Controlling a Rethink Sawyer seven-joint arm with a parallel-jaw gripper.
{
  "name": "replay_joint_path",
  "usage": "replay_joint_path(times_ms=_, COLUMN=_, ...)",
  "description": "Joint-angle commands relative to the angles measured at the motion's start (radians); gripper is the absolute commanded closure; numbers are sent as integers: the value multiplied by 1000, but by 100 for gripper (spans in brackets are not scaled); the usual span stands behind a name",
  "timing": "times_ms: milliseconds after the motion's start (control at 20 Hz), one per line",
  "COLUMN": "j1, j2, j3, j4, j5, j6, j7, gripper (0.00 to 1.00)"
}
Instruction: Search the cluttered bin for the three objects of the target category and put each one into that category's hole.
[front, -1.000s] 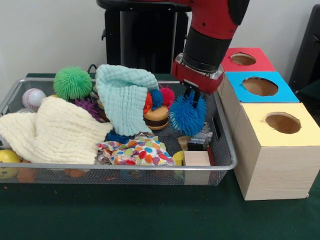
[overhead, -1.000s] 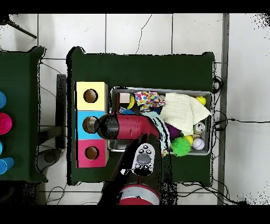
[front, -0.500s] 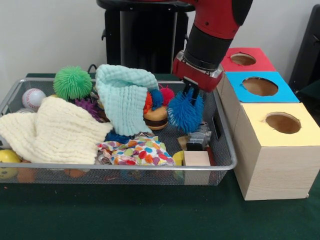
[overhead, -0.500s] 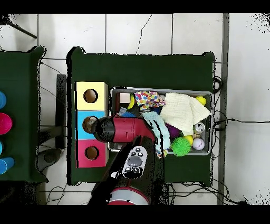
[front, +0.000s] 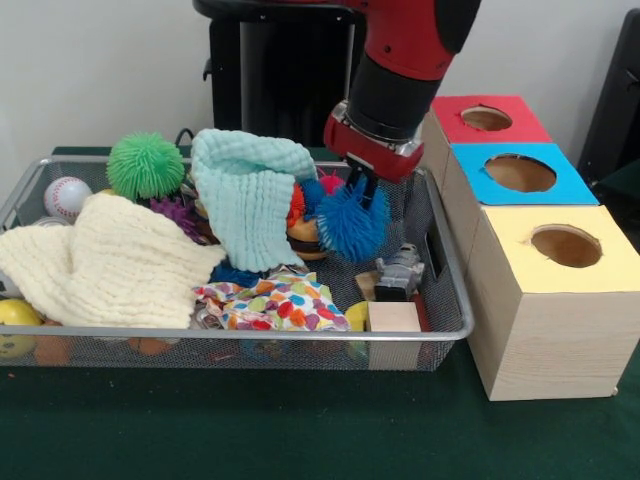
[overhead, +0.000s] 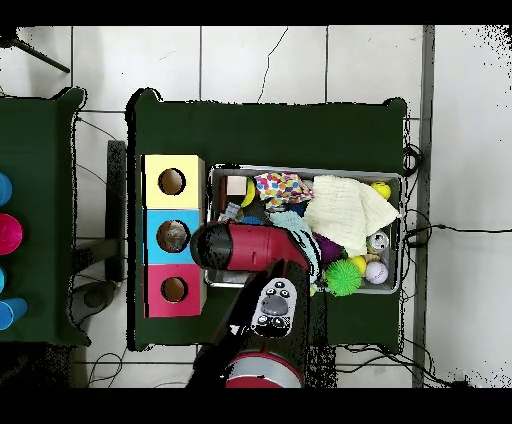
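Note:
My gripper (front: 358, 194) is shut on a blue spiky ball (front: 350, 222), which hangs above the right half of the wire bin (front: 452, 298). A green spiky ball (front: 146, 165) lies at the bin's far left and a purple spiky one (front: 178, 213) peeks out beside the cloths. To the right stand three boxes with round holes: red (front: 487, 118), blue (front: 520, 172) and yellow (front: 566, 245). In the overhead view the red arm (overhead: 250, 245) hides the gripper and its ball. The green ball (overhead: 340, 277) and the blue box (overhead: 172, 236) show there.
The bin also holds a mint cloth (front: 250, 190), a cream cloth (front: 110, 260), a dotted cloth (front: 275, 300), a baseball (front: 67, 197), a toy burger (front: 305, 238), a grey toy (front: 400, 270), a wooden block (front: 393, 318) and a yellow ball (front: 15, 325).
In the front view the gripper has carried the blue spiky ball leftward and slightly up, away from the boxes and toward the mint cloth.

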Motion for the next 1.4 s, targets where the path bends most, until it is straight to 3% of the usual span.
replay_joint_path(times_ms=50, j1=-24, j2=5, j3=73, j4=37, j5=26, j6=33, j7=103, gripper=0)
replay_joint_path(times_ms=450, j1=19, j2=10, j3=22, j4=29, j5=42, j6=89, j7=155, gripper=0)
replay_joint_path(times_ms=600, j1=43, j2=3, j3=9, j4=62, j5=76, j6=78, j7=213, gripper=0)
replay_joint_path(times_ms=750, j1=50, j2=-11, j3=21, j4=75, j5=100, j6=85, j7=212, gripper=0)
replay_joint_path(times_ms=900, j1=47, j2=-38, j3=7, j4=28, j5=100, j6=157, j7=176, gripper=0)
replay_joint_path(times_ms=1000, j1=38, j2=-38, j3=-15, j4=-48, j5=78, j6=207, j7=130, gripper=0)
replay_joint_path(times_ms=1150, j1=14, j2=-1, j3=-47, j4=-158, j5=22, j6=199, j7=59, gripper=0)
replay_joint_path(times_ms=1400, j1=-47, j2=44, j3=-26, j4=-234, j5=-36, j6=156, j7=-39, gripper=0)
